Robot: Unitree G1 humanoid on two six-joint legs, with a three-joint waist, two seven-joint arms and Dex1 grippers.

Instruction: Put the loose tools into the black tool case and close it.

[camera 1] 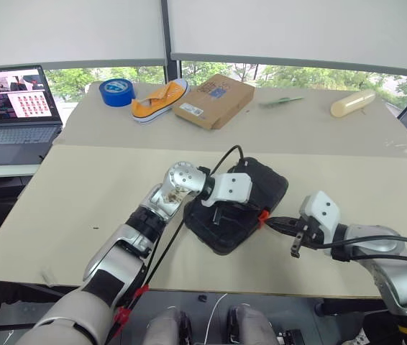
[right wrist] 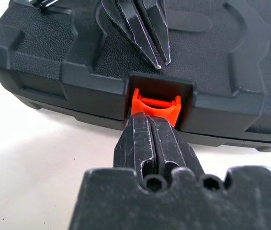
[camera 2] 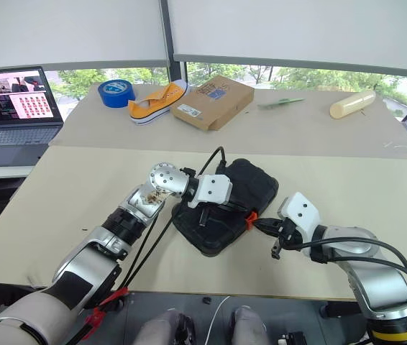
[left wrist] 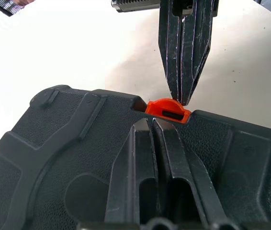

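Beige table top (camera 1: 81, 187) covers most of the frame, with bright windows across the top. On it, low and a little right of the centre, lies the black tool case (camera 1: 261, 188), its lid down, so the loose tools are probably inside already, though the pictures cannot prove it. The orange latch (right wrist: 154, 106) sits in its notch on the case's front edge. The left gripper (camera 1: 218, 214) rests on the lid with its fingers pressed together, holding nothing and only pushing down. The right gripper (camera 1: 281, 224), also closed and empty, has its tips against the latch from the right side of the frame. My judgement is that only the snapping of this latch remains. At the upper part of the frame are a blue tape roll (camera 1: 116, 91), an orange shoe (camera 1: 159, 100), a cardboard box (camera 1: 214, 100) and, upper left, a laptop (camera 1: 16, 108).
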